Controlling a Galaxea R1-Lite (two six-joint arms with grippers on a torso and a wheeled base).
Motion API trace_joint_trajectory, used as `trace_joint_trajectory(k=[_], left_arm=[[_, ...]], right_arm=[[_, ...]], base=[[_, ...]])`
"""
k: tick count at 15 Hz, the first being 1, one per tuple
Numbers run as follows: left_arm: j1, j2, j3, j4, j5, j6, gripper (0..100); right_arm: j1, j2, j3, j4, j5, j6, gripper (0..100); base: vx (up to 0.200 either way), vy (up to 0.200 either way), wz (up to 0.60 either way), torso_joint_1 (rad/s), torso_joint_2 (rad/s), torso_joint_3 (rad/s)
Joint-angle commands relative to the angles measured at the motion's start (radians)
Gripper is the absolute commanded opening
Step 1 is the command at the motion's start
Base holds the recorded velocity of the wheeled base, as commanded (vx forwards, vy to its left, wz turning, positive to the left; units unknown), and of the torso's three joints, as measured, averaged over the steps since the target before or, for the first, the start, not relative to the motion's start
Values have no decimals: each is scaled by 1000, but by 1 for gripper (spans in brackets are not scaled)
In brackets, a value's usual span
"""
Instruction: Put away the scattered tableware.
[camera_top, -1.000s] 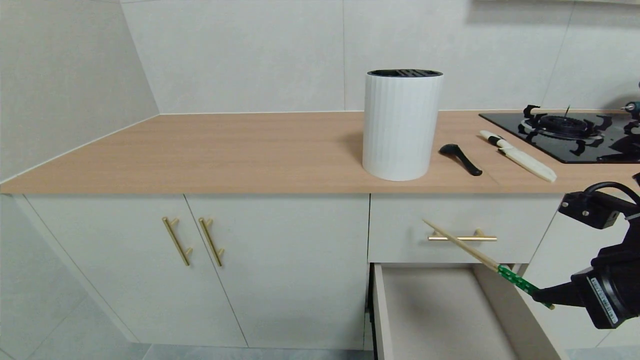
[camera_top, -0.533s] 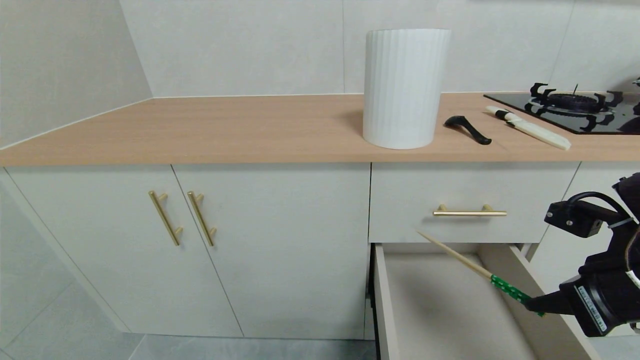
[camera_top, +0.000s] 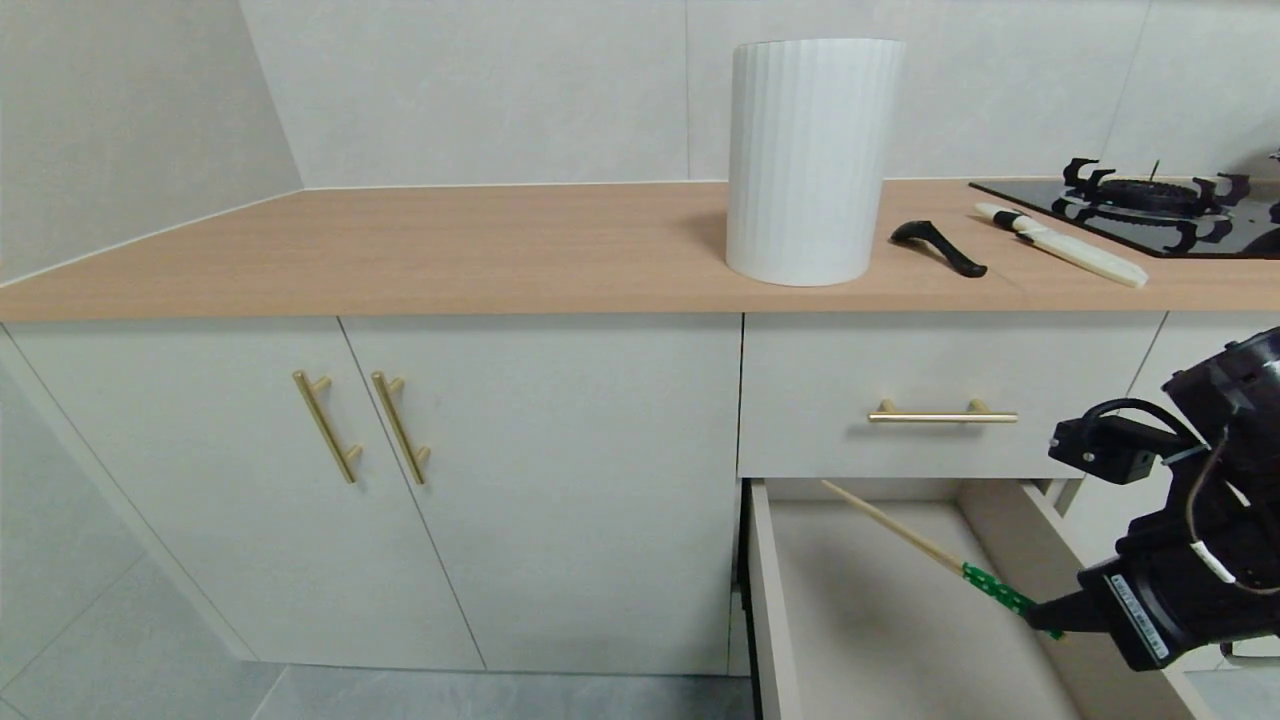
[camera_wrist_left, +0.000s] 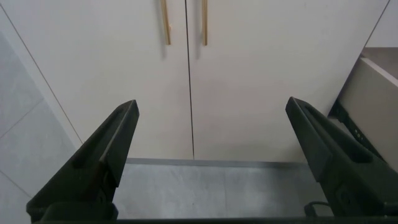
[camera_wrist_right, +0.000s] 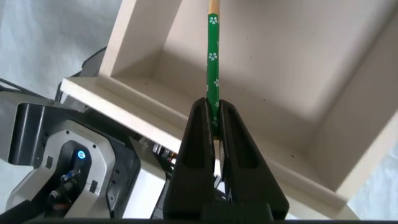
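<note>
While the whole head view has dipped, so the table (camera_top: 450, 250) merely seems to rise, the chopstick (camera_top: 935, 550) has truly come down against the cabinet; a second ago its bare tip crossed the closed upper drawer front beside the brass handle (camera_top: 942, 415), and now that tip lies below that front, over the open drawer (camera_top: 765, 600); the right gripper (camera_top: 1045, 615) is clamped tight on the green patterned end, the stick slanting up and away from it toward the drawer's back; in the right wrist view it runs out over the pale drawer floor, not touching it as far as I can tell; I judge the placing step to be nearly done, with only a little more lowering and a release left for this piece; on the table a black spoon (camera_top: 938, 247) and a sheathed knife (camera_top: 1062, 258) lie just beside the white ribbed holder (camera_top: 808, 160), near the stove (camera_top: 1150, 200), so much of the tidying remains; the left gripper (camera_wrist_left: 210, 106) hangs spread wide with nothing in it, facing the cupboard doors (camera_wrist_left: 186, 68)
</note>
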Motion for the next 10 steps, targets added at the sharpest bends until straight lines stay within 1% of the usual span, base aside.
trace_joint_trajectory(k=[1, 2, 4, 5, 7, 8, 10], left_arm=[[0, 0, 0, 0, 0, -1, 100], [0, 0, 0, 0, 0, 0, 100], [0, 0, 0, 0, 0, -1, 100], [0, 0, 0, 0, 0, -1, 100], [0, 0, 0, 0, 0, -1, 100], [0, 0, 0, 0, 0, -1, 100], [0, 0, 0, 0, 0, 0, 100]], right_arm=[[8, 141, -2, -29, -4, 8, 0], [9, 215, -11, -41, -15, 20, 0], [23, 325, -40, -80, -41, 121, 0], [46, 416, -66, -123, -55, 218, 0], [66, 503, -71, -187, -104, 269, 0], [69, 540, -66, -242, -131, 296, 0], [80, 594, -63, -319, -141, 345, 0]], base=[[0, 0, 0, 0, 0, 0], [0, 0, 0, 0, 0, 0], [0, 0, 0, 0, 0, 0], [0, 0, 0, 0, 0, 0], [0, 0, 0, 0, 0, 0], [0, 0, 0, 0, 0, 0], [0, 0, 0, 0, 0, 0]])
